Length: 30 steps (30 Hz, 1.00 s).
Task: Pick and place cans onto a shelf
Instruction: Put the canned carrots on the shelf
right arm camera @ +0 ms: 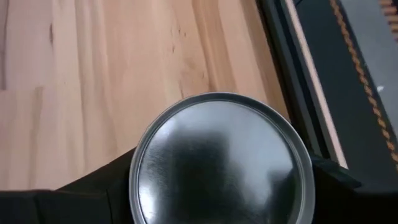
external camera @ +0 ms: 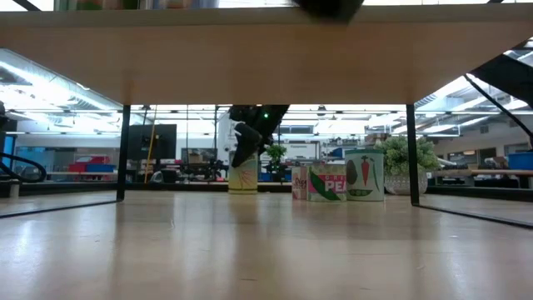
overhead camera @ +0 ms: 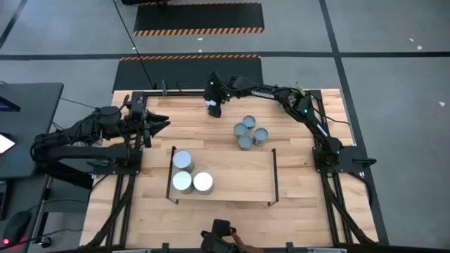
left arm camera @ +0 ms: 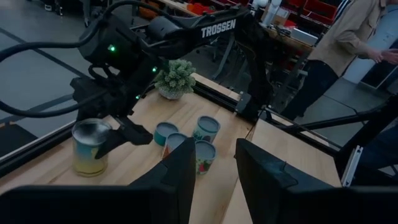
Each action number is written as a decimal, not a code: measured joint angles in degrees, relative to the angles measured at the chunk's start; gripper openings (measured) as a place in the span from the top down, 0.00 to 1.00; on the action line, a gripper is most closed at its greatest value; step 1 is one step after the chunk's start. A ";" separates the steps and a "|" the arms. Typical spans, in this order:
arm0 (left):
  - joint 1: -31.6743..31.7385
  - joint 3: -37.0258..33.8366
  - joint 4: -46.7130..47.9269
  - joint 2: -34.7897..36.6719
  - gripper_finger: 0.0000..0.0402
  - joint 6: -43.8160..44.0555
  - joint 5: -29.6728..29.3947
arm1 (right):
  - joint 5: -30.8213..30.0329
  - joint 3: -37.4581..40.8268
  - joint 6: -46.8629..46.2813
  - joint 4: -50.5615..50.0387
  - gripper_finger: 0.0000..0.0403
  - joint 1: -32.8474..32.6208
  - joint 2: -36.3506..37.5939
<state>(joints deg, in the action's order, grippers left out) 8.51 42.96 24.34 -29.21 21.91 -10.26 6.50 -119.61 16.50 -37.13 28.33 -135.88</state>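
A pale silvery can stands upright near the table's far edge, and my right gripper is shut on it from above. It also shows in the low view, the left wrist view and the right wrist view. Three pale cans stand on the left part of the light-wood shelf. A cluster of smaller bluish cans stands on the table beyond the shelf. My left gripper is open and empty at the table's left side. My right gripper pinches the can's round wall between its two fingers, one on each opposite side just below the top rim. The fingers come from above, pointing down. The can is upright, with its bottom on the table.
A small green plant stands at the table's far right corner. The shelf's black rails rise at its two short sides. A person stands beyond the table. Bare tabletop lies between the held can and the shelf.
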 joint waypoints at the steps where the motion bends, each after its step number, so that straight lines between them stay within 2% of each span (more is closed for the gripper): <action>1: 0.00 0.00 0.00 0.00 0.70 0.00 0.00 | -0.12 -0.70 -0.03 -1.71 0.22 -0.13 0.17; 8: -0.02 0.00 0.00 0.00 0.70 -1.16 -0.02 | -0.88 -7.46 -5.47 -13.63 0.21 -2.62 5.21; 15: 0.00 0.02 1.85 0.00 0.70 -1.59 -1.48 | 0.52 -8.11 -15.44 -16.11 0.21 -8.36 13.69; 20: 0.00 0.02 2.99 0.00 0.70 -2.76 -2.64 | 0.44 -8.11 -19.88 -17.02 0.21 -15.35 17.16; 25: 0.00 0.02 2.97 0.00 0.70 -3.15 -3.19 | -2.29 -8.11 -24.42 -18.34 0.21 -22.63 18.06; 30: 0.00 0.02 2.97 0.00 0.70 -3.18 -3.52 | -7.66 -8.11 -27.69 -22.91 0.21 -29.23 18.06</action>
<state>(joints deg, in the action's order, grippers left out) 8.51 42.98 27.31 -29.21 18.73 -13.78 -1.17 -127.72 -11.20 -60.04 -0.90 -117.82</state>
